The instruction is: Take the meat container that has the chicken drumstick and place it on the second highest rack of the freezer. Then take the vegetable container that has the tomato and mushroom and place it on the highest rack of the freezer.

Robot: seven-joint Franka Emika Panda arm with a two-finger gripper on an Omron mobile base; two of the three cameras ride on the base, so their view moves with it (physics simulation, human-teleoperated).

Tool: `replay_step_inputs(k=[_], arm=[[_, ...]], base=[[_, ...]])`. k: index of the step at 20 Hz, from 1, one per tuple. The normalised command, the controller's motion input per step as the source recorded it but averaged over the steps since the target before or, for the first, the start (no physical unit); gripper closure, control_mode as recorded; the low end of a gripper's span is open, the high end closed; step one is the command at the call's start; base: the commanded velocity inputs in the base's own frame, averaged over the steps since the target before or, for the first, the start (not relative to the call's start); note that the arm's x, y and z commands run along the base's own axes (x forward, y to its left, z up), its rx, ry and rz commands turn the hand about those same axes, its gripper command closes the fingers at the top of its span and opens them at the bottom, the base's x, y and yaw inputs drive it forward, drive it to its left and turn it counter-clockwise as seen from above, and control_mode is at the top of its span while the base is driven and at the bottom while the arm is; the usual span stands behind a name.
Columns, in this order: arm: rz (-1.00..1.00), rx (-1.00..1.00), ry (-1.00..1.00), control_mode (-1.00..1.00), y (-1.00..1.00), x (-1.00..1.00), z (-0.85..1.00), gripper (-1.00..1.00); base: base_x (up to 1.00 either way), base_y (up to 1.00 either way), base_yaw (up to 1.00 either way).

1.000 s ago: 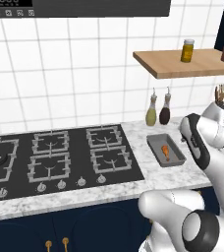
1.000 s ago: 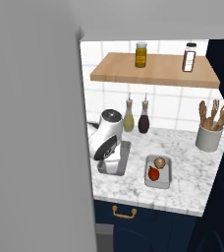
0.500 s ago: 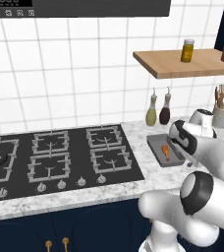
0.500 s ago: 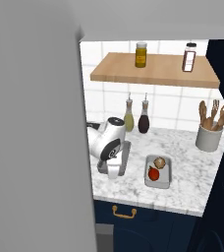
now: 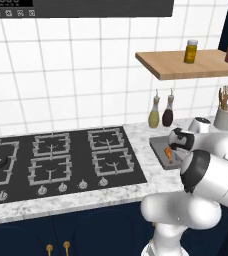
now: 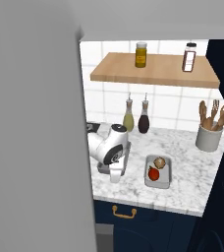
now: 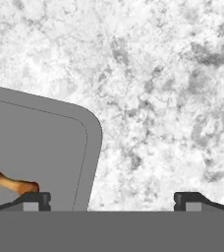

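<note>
No readable writing on the jars or bottles. Your pincer [image 7: 112,199] has dropped lower since a second ago and now hangs spread wide over the meat container [image 7: 35,147], one fingertip inside beside the chicken drumstick [image 7: 6,182], the other over the marble bench [image 7: 173,98]. The tomato [image 6: 154,173] and mushroom [image 6: 159,162] stay in their tray.

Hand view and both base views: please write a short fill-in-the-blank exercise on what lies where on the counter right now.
1. In the hand view the pincer has its jaws ____.
2. The chicken drumstick lies in a ____ tray.
3. In the right base view the tomato shares its tray with the ____.
4. The wooden shelf carries ____ jars.

Missing words: open; grey; mushroom; two
</note>
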Motion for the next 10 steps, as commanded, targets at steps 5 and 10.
replay_step_inputs(k=[5,10], arm=[[-0.03,0.0,0.02,-1.0,-0.06,0.29,-0.09,-1.0],[-0.03,0.0,0.02,-1.0,0.0,0.22,-0.25,-1.0]], base=[[0.0,0.0,0.0],[0.0,0.0,0.0]])
